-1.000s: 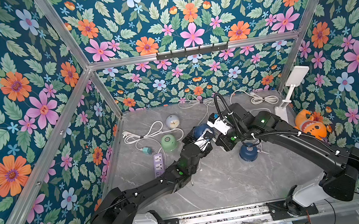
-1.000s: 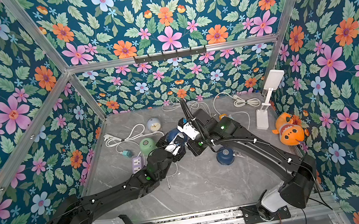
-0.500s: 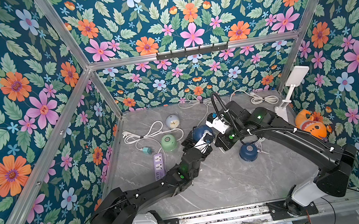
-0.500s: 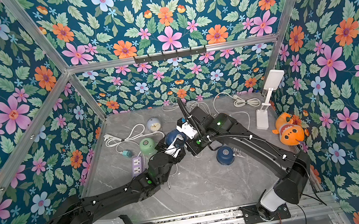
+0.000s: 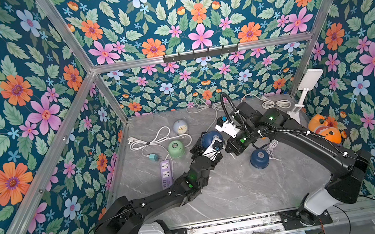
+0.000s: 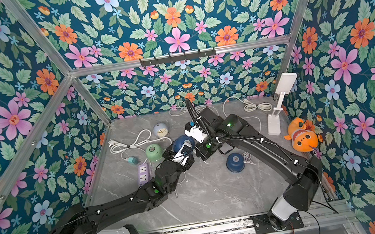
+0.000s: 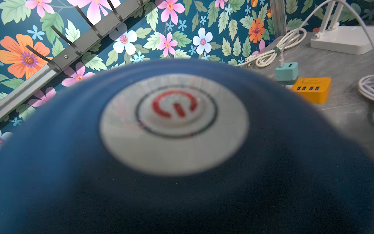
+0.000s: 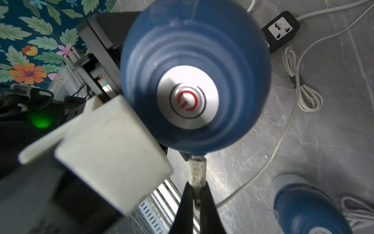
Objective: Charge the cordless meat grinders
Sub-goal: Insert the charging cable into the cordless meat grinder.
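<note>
STATE: left gripper clamps raised navy grinder; right gripper pinches white plug at its rim (port hidden) | RISK: plug skids off | CAUSE: dome twisting.

Matt, ridged plastic grinder

Two navy grinders, one mint grinder, one clock, one lamp, one plush toy

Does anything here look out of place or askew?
Nothing spilled or broken. One navy grinder is off the table, tilted in the left gripper. The right gripper holds a white plug at its rim.
</note>
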Action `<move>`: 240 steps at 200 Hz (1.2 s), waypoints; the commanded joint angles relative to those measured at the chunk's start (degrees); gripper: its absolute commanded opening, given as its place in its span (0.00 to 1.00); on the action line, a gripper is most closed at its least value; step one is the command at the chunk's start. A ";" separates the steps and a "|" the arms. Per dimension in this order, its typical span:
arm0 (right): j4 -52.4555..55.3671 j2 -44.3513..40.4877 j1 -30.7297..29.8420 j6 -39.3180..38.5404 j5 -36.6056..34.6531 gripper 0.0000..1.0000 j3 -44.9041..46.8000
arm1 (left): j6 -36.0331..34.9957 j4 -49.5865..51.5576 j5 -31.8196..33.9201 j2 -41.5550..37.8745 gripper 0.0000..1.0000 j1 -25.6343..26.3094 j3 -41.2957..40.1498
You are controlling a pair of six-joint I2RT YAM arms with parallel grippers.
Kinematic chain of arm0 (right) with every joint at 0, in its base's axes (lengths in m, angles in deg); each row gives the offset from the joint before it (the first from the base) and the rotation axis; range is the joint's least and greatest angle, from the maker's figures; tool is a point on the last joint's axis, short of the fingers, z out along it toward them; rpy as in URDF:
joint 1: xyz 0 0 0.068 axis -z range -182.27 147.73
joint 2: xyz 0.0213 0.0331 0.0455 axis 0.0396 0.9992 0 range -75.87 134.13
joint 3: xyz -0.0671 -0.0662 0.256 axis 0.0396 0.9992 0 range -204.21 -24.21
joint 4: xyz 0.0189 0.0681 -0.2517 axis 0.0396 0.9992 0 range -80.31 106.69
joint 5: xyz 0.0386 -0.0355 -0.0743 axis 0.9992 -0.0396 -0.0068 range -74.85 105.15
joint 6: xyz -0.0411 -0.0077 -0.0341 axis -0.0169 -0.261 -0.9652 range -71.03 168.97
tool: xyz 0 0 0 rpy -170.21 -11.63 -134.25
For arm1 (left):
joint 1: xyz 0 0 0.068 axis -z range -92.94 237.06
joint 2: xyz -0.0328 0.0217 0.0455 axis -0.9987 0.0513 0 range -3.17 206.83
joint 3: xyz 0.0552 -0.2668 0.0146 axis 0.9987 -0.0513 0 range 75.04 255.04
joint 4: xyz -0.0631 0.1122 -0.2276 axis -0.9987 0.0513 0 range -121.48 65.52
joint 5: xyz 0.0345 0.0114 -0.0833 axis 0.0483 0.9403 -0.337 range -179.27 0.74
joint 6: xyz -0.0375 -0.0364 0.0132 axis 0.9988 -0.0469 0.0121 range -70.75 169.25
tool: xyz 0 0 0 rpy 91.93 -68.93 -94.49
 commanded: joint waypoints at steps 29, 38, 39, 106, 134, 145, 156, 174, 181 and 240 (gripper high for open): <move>-9.80 -1.41 0.10 -5.81 -1.09 0.00 0.62 | -3.22 4.12 -6.80 0.24 0.24 0.95 -0.17; -10.20 -0.94 0.10 -4.96 -0.28 0.00 0.25 | -3.26 4.12 -6.82 0.39 0.24 1.02 -0.02; -10.32 -0.90 0.10 -4.79 -0.30 0.00 0.24 | -3.22 4.11 -6.79 0.47 0.24 1.04 -0.01; -10.66 1.60 0.95 -2.05 0.89 0.00 -3.62 | -3.26 4.20 -5.88 0.99 0.22 2.43 -0.26; -10.14 1.84 2.38 -0.71 4.82 0.00 -4.69 | -2.90 4.00 -5.77 0.77 0.22 2.62 -0.84; -9.97 2.08 2.31 -0.58 6.28 0.00 -4.87 | -2.82 3.84 -5.79 1.01 0.22 2.74 -0.80; -9.72 2.45 2.38 -0.24 7.30 0.00 -5.04 | -2.73 3.51 -5.68 1.24 0.22 2.74 -0.74; -8.88 2.74 2.36 -0.36 8.04 0.00 -4.75 | -2.24 2.93 -5.41 1.44 0.22 2.74 -0.79; -8.61 2.66 2.34 -0.60 8.27 0.00 -4.49 | -2.06 2.66 -5.35 1.40 0.22 2.73 -0.83; -5.61 0.49 2.30 -2.08 8.07 0.05 -0.98 | -0.13 0.05 -4.20 1.60 0.21 2.62 -1.66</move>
